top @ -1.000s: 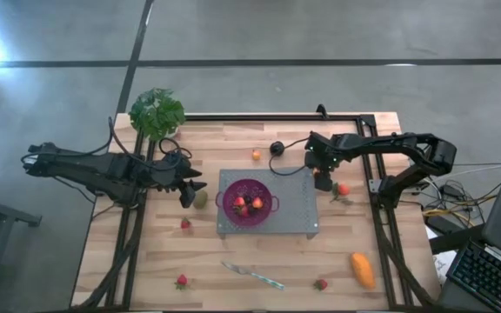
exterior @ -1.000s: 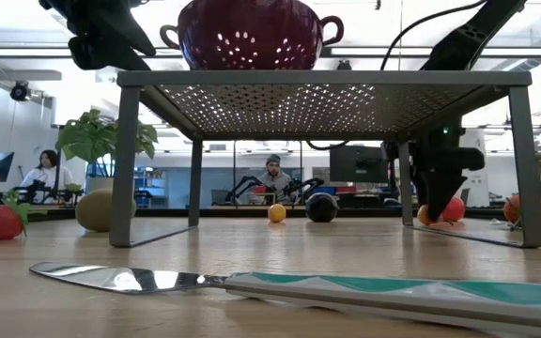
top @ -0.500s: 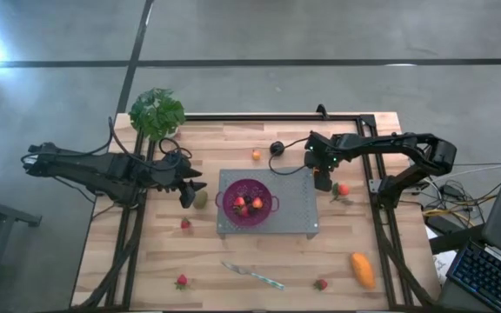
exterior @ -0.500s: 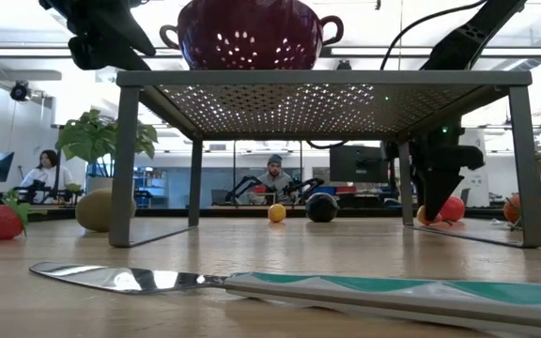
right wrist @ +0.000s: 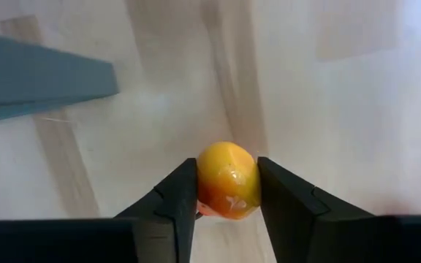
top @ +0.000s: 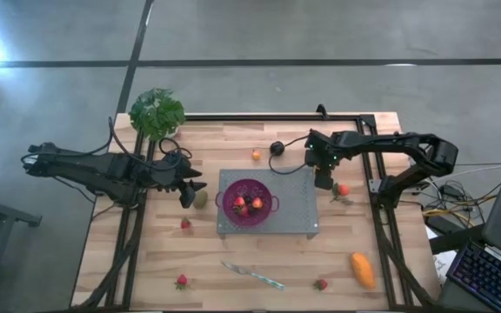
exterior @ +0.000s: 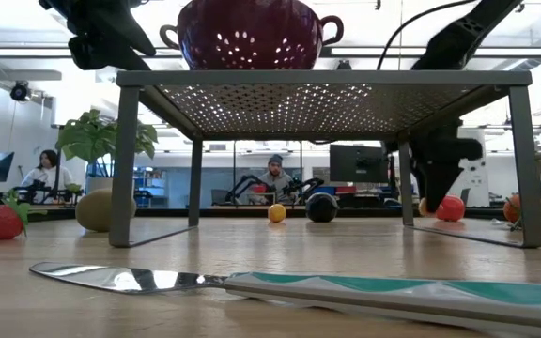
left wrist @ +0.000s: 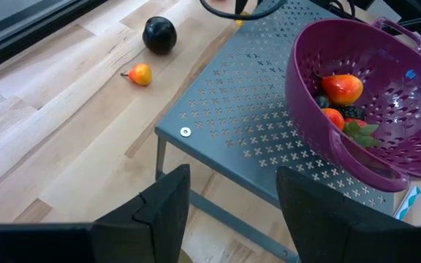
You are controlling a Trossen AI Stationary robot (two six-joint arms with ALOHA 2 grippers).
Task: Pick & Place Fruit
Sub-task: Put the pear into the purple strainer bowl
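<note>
My right gripper (top: pixel 323 181) is shut on a tiny yellow-orange fruit (right wrist: pixel 229 180) just right of the grey stand (top: pixel 298 209), beside the pink-red ball (top: pixel 344 189). My left gripper (top: pixel 190 190) is open and empty, hovering left of the stand near the olive-green kiwi (top: pixel 200 199). The purple colander (top: pixel 249 198) on the stand holds strawberries and other fruit (left wrist: pixel 340 89). On the table lie a dark plum (top: pixel 277 148), a tiny orange piece (top: pixel 256 155), strawberries (top: pixel 185 223) (top: pixel 181 281) (top: pixel 321 283) and the oblong orange fruit (top: pixel 363 269). My right gripper pinches the tiny yellow-orange fruit by its two opposite sides (right wrist: pixel 205 183) between its two fingers (right wrist: pixel 177 193). The fingers come from above, pointing down. The fruit sits between the fingertips, a little above the table (exterior: pixel 424 207).
A slim knife (top: pixel 252 275) lies near the front edge. A leafy plant (top: pixel 156 113) stands at the far left corner. A black cable runs from the plum's side toward the right arm. People sit in the room beyond the table (exterior: pixel 272 176).
My right gripper, shut on the tiny yellow-orange fruit, has risen a little, and the fruit has come up off the table beside the pink-red ball. My left arm has kept still.
</note>
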